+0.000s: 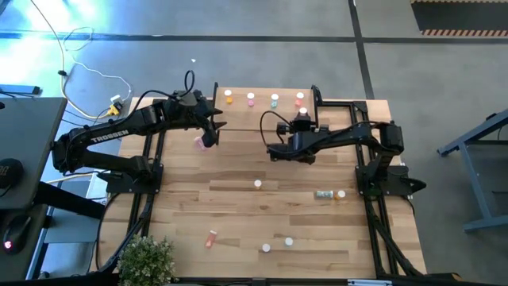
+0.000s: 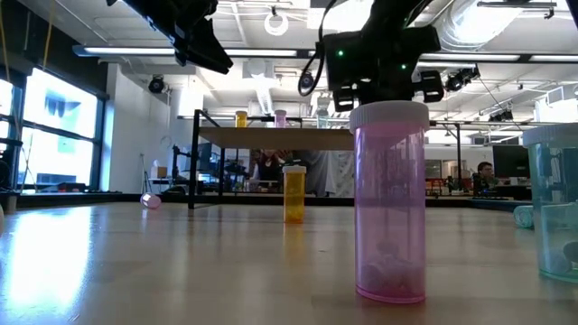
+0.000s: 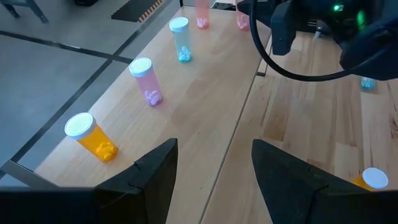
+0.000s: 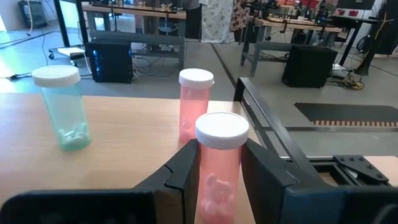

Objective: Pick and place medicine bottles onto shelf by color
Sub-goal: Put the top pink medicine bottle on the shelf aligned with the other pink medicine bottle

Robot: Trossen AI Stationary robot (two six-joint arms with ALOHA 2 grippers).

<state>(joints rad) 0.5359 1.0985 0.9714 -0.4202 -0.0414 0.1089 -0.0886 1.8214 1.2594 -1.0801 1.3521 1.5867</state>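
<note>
Two grippers are at the shelf; only the right one is loaded. The right gripper (image 4: 219, 154) has its fingers closed on the held bottle (image 4: 221, 168), a pale red one with a white cap. It stands upright between them, but its base is hidden, so contact with the shelf (image 4: 137, 127) cannot be confirmed.

Just behind the held bottle stands the red bottle (image 4: 195, 102) of the same colour. The teal bottle (image 4: 63, 109) is well apart from it on the same board. The black frame (image 4: 273, 140) runs close along the other side.

- **The step, as judged:** set the held bottle down with the reds.
- **How to do it well:** lower it straight and keep it vertical. Leave a gap to the red bottle so that the opening fingers do not topple it, and keep clear of the frame. Release only once the base sits flat, then withdraw upward rather than sideways.

The left gripper (image 3: 214, 152) hovers open and empty over the shelf's near edge. Beyond it stand the orange bottle (image 3: 91, 137) and then the pink bottle (image 3: 147, 81). Several loose bottles (image 1: 258, 184) remain on the table (image 1: 238, 214).

"TROSSEN" (image 1: 107, 137) is printed on the left arm. No label or lettering can be read on any bottle.
</note>
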